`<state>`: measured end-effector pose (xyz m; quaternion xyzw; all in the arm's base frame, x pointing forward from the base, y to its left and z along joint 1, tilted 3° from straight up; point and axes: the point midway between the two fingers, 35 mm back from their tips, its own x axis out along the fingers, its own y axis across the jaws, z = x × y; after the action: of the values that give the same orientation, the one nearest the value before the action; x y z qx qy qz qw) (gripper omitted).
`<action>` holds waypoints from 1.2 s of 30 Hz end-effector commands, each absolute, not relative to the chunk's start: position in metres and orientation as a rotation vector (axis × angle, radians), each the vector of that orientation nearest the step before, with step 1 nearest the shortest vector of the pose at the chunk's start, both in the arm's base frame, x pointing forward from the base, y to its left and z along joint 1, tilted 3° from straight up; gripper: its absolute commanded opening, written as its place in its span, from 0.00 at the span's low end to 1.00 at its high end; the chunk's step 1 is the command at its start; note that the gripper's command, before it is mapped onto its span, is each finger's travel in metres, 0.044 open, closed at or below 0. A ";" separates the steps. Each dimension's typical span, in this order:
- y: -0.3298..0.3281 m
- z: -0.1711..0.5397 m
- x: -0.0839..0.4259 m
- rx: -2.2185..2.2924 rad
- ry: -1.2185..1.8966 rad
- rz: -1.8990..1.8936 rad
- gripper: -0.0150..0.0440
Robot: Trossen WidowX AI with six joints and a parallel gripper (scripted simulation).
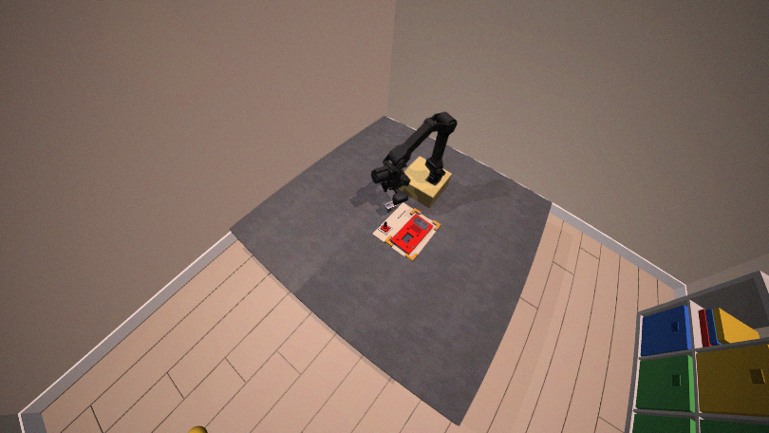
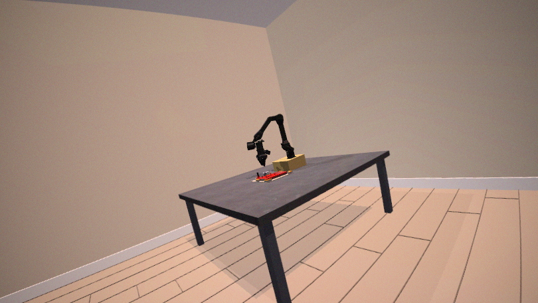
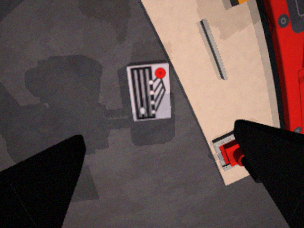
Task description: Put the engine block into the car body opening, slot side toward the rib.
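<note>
The engine block [image 1: 389,204] [image 3: 149,93], a small grey-white block with dark stripes and a red dot on top, lies on the table beside the cream board. My gripper [image 1: 392,196] [image 2: 262,164] [image 3: 160,134] is open and empty, pointing down above the table near the block. In the wrist view the block shows ahead of the gap between the fingers. The red car body [image 1: 409,247] [image 3: 291,55] lies on the board; its square opening [image 1: 407,237] is empty in the top view. The rib is too small to make out.
The cream board [image 1: 380,233] [image 3: 192,65] has orange corner pieces and a thin grey bar [image 3: 215,55]. A red piece with an upright black knob [image 1: 384,227] stands at its corner, partly behind the right finger in the wrist view. The arm's yellow base block [image 1: 422,195] [image 2: 295,163] is close behind.
</note>
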<state>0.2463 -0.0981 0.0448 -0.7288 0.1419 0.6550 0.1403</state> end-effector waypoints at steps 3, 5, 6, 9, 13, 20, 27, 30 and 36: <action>-0.096 0.019 0.242 -2.076 0.395 1.921 1.00; -0.096 0.018 0.242 -2.076 0.395 1.921 1.00; -0.097 0.014 0.242 -2.076 0.395 1.921 1.00; -0.098 0.004 0.243 -2.076 0.395 1.921 1.00; -0.098 0.003 0.243 -2.076 0.395 1.921 1.00; -0.099 -0.008 0.244 -2.076 0.395 1.921 1.00; -0.099 -0.020 0.245 -2.076 0.395 1.921 1.00; -0.099 -0.023 0.245 -2.076 0.395 1.921 1.00; -0.099 -0.023 0.245 -2.076 0.395 1.921 0.78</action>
<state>0.2452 -0.0996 -0.0220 -0.7197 0.1396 0.6651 0.1422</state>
